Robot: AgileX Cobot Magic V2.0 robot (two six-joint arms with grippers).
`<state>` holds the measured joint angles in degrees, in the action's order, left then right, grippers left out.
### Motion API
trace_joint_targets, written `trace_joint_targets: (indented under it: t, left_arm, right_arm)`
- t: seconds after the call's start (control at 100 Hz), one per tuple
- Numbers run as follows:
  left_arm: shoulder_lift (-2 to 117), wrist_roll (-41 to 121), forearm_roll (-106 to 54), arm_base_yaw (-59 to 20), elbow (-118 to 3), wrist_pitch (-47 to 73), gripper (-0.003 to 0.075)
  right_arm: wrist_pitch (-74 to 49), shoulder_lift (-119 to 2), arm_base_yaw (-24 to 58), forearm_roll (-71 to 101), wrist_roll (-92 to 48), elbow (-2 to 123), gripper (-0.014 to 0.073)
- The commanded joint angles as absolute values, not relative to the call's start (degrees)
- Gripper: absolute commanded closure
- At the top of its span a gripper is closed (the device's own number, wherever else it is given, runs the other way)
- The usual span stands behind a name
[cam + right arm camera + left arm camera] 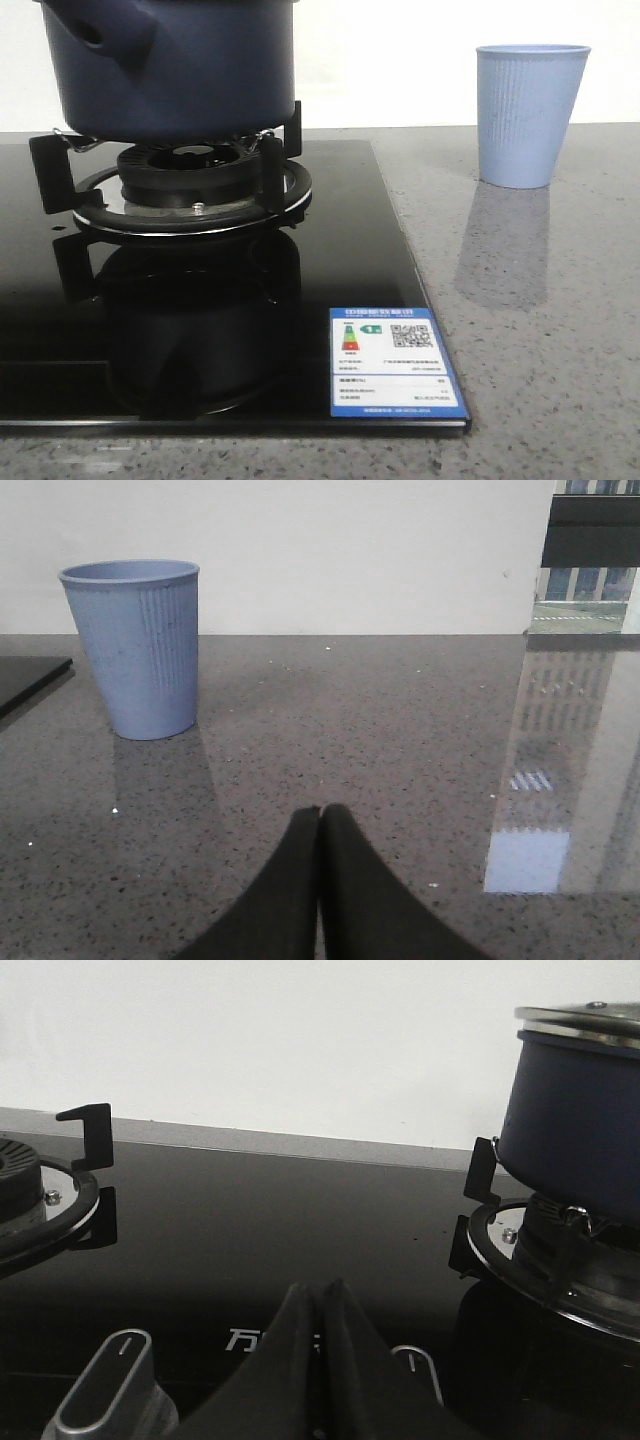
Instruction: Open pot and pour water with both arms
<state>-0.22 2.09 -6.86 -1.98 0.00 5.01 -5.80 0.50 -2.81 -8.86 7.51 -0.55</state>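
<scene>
The dark navy pot (pixel 170 70) stands on a gas burner (pixel 195 185) of the black glass hob; its stubby hollow handle (pixel 100 35) points toward the camera's left. In the left wrist view the pot (pixel 580 1130) carries a metal-rimmed lid (pixel 585 1018). My left gripper (pixel 320 1290) is shut and empty, low over the hob between the two burners. My right gripper (pixel 320 812) is also shut and empty, low over the stone counter, with the pale blue ribbed cup (pixel 137 648) some way ahead of it. Neither gripper shows in the front view.
The pale blue cup (pixel 527 112) stands on the grey counter to the right of the hob (pixel 360 260). A second burner (pixel 35 1195) and two control knobs (pixel 105 1385) lie near my left gripper. A blue energy label (pixel 395 365) sits at the hob's front corner.
</scene>
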Motion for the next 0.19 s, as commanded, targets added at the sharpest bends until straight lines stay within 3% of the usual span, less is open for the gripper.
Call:
trace_joint_targets:
  t: [0.0, 0.18]
  left_arm:
    - [-1.72, 1.71, -7.16, -1.84, 2.00, 0.98, 0.0739]
    - [-1.72, 1.71, -7.16, -1.84, 2.00, 0.98, 0.0739]
  right_arm:
    - [-1.66, 1.59, -2.85, -9.47, 6.85, -2.06, 0.0650]
    - [-1.66, 1.59, -2.85, -9.47, 6.85, -2.06, 0.0650]
